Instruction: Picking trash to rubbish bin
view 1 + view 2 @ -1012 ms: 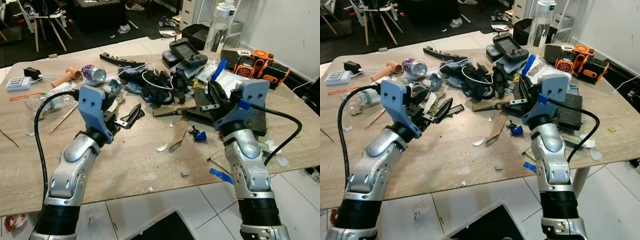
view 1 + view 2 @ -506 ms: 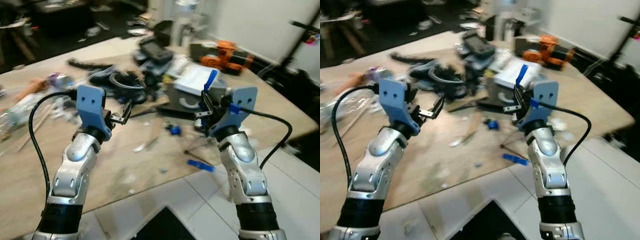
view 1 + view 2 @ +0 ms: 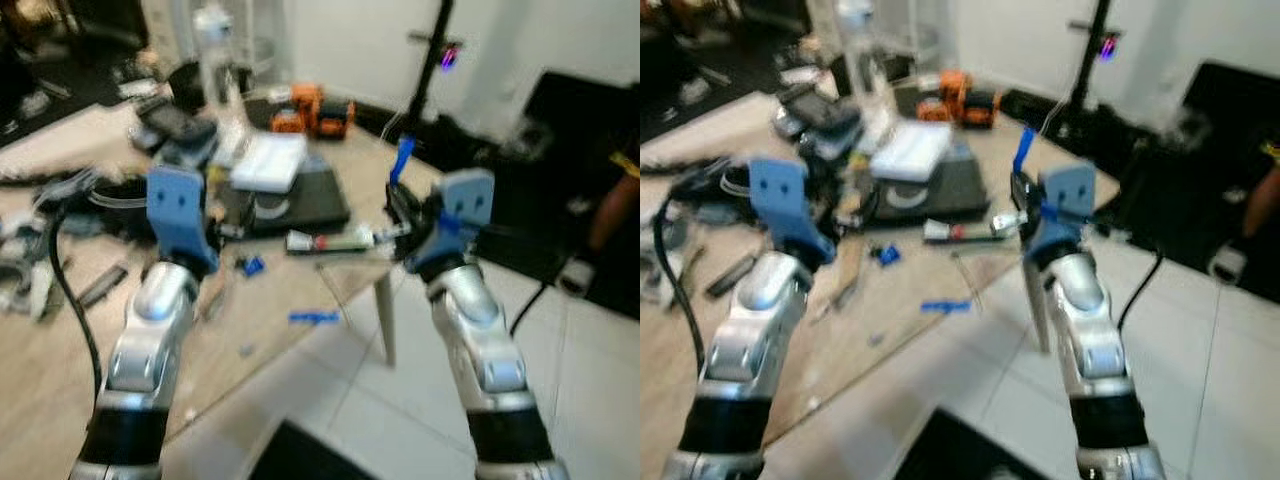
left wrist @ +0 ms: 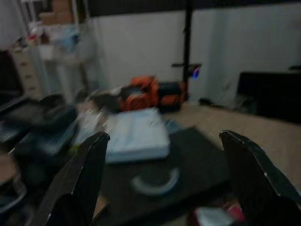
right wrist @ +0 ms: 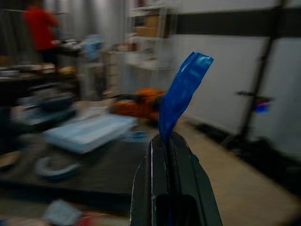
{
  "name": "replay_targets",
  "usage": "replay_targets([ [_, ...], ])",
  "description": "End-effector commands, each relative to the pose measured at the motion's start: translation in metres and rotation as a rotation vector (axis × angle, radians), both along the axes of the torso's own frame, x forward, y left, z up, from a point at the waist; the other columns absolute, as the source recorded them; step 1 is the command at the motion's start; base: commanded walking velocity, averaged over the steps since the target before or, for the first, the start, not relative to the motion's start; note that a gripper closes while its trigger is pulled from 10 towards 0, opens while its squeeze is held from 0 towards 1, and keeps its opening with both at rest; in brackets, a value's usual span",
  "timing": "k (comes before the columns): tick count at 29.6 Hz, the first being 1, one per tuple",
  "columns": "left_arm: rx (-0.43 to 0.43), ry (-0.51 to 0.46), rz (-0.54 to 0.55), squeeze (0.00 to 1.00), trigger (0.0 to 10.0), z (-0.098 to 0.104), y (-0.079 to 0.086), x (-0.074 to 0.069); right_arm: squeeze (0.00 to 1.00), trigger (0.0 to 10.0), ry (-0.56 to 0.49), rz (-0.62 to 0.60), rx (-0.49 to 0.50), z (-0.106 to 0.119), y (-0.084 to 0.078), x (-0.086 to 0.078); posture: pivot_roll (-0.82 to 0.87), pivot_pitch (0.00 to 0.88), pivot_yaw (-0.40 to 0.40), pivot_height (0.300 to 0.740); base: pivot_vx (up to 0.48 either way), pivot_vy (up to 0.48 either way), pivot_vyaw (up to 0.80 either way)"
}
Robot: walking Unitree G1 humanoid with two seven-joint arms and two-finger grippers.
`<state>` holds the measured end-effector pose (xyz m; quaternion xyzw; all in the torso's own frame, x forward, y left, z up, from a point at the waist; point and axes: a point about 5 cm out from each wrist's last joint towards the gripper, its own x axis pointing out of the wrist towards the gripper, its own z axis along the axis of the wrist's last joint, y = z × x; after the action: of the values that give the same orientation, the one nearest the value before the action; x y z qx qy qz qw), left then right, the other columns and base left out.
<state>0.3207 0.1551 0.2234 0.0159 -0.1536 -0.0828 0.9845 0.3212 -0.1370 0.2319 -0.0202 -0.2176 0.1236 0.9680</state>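
Right gripper (image 5: 168, 141), raised past the table (image 3: 60, 350) corner, is clenched on a thin glossy blue strip (image 5: 181, 92) whose long axis stands up beyond its fingertips; left gripper (image 4: 164, 155) fingers spread, empty.

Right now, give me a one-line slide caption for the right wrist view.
Right end effector shut on a blue tape strip, cluttered table blurred behind.

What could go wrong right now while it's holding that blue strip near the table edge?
1. The right gripper pinches only the bottom end of the blue strip; most of it sticks up loose, so it might slip out during movement.
2. The head views are blurred, so aiming is likely harder.
3. The open left gripper hangs well above the cluttered table and could knock the tube off the edge if lowered.
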Motion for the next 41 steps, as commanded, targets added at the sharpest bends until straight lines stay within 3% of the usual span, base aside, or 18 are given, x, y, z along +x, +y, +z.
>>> replay_targets([
  [1, -0.055, -0.006, 0.023, 0.00, 10.0, 0.001, 0.005, 0.000, 0.00, 10.0, -0.010, -0.001, -0.003, 0.000, 0.001, -0.002, 0.01, 0.089, 0.016, 0.740, 0.000, 0.000, -0.80],
  [4, -0.116, -0.021, 0.015, 0.00, 10.0, 0.006, 0.008, 0.000, 0.00, 10.0, -0.018, -0.002, 0.026, 0.004, -0.001, -0.001, 0.01, 0.082, 0.014, 0.740, 0.000, 0.000, -0.80],
  [12, -0.024, 0.015, -0.023, 0.00, 10.0, -0.002, 0.002, -0.001, 0.00, 10.0, -0.001, 0.004, 0.029, 0.000, 0.001, 0.001, 0.02, 0.082, 0.014, 0.740, 0.000, 0.000, -0.80],
  [19, 0.010, 0.093, -0.032, 0.00, 10.0, -0.020, 0.000, -0.001, 0.00, 10.0, 0.081, 0.002, -0.025, -0.017, 0.005, 0.003, 0.02, 0.090, 0.018, 0.740, 0.000, 0.000, -0.80],
  [27, 0.024, 0.120, -0.011, 0.00, 10.0, -0.027, 0.000, 0.002, 0.00, 10.0, 0.093, -0.003, -0.038, -0.020, 0.006, 0.005, 0.01, 0.099, 0.010, 0.740, 0.000, 0.000, -0.80],
  [41, 0.052, 0.083, 0.028, 0.00, 10.0, -0.021, 0.002, 0.004, 0.00, 10.0, 0.104, -0.009, -0.035, -0.024, 0.008, 0.008, 0.03, 0.114, 0.001, 0.740, 0.000, 0.000, -0.80],
])
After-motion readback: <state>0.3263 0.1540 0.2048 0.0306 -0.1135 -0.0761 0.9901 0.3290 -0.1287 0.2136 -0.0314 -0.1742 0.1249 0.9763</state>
